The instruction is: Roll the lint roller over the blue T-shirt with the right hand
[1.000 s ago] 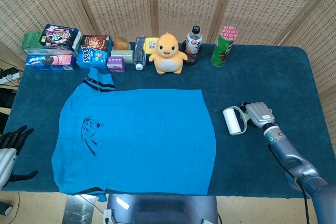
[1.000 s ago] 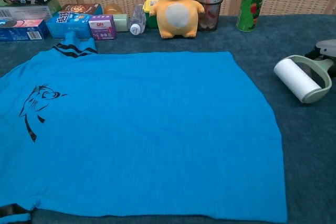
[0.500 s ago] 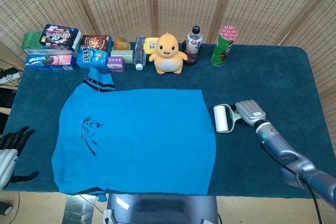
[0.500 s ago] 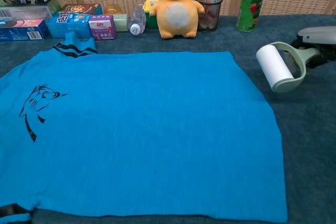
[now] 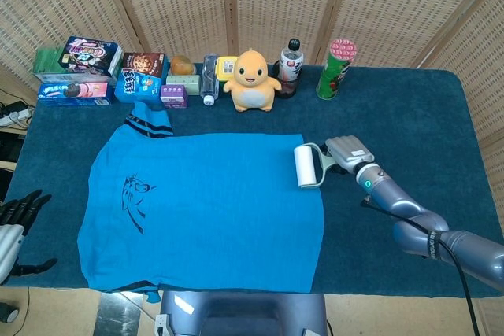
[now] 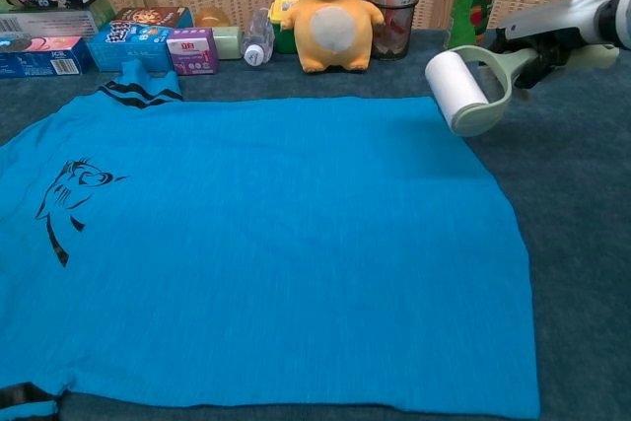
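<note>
Right of centre in the head view, the lint roller (image 5: 305,166) is sitting at the right edge of the blue T-shirt (image 5: 205,208), its white drum overlapping the cloth's border. Whether the drum is pressing on the fabric or hovering just above it cannot be told; in the chest view the lint roller (image 6: 465,88) is showing at the upper right, over the shirt's far right corner. The right hand (image 5: 347,153) is gripping the roller's pale green handle, fingers closed around it, with the grey arm reaching in from the lower right of the frame. In the chest view the right hand (image 6: 570,25) is entering from the upper right edge.

The T-shirt is lying flat across the middle of the dark blue table (image 5: 409,108), with a black print toward its left side.

At the lower left edge of the head view, the left hand (image 5: 19,218) is held above the table's left edge, dark fingers spread and holding nothing.

Along the top of the table, a yellow plush toy (image 5: 252,80) is standing upright between a drink bottle (image 5: 290,67) and a row of snack boxes (image 5: 110,75). A green chip can (image 5: 336,68) is standing further right.
</note>
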You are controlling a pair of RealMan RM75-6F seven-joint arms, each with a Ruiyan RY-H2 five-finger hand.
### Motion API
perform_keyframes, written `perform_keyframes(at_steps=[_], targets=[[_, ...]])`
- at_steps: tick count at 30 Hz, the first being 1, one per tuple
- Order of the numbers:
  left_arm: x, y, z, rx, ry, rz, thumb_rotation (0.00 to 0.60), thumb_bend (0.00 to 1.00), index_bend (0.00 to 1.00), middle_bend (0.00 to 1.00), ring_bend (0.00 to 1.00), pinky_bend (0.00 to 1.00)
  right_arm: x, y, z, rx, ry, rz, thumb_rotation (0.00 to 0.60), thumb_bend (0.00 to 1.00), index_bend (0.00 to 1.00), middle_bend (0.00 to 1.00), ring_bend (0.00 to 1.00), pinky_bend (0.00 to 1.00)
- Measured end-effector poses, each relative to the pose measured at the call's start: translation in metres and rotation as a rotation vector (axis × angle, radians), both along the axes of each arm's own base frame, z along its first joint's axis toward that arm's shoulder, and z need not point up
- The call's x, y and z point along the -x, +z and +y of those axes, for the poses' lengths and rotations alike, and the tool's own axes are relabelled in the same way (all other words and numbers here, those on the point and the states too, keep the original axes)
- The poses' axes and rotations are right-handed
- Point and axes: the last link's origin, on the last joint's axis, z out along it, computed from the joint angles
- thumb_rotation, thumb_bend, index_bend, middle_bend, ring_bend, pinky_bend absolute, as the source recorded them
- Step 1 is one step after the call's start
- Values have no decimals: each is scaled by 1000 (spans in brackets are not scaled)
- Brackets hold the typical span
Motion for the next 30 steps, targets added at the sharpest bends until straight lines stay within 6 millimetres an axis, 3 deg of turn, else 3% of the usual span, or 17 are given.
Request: perform_keyframes(at_steps=[6,13,23,30], targets=[[0,0,-1,4,-2,-1,600,114,0,0,0,0,-20,-16,2,48,15,82,600,1000,543,740,897,1000],[0,-1,-1,13,-4,2,600,113,0,0,0,0,-57,-47,16,106,36,210,600,1000,543,740,898,1000],[0,0,-2,14,-3,0,600,113,0,0,0,0,-102,-99,38,26,20,299,600,1000,545,741,899,1000],[1,0,-1,16,-1,-2,600,113,0,0,0,0,-120,-119,39,-4,-6,320,600,1000,545,741,900,1000]])
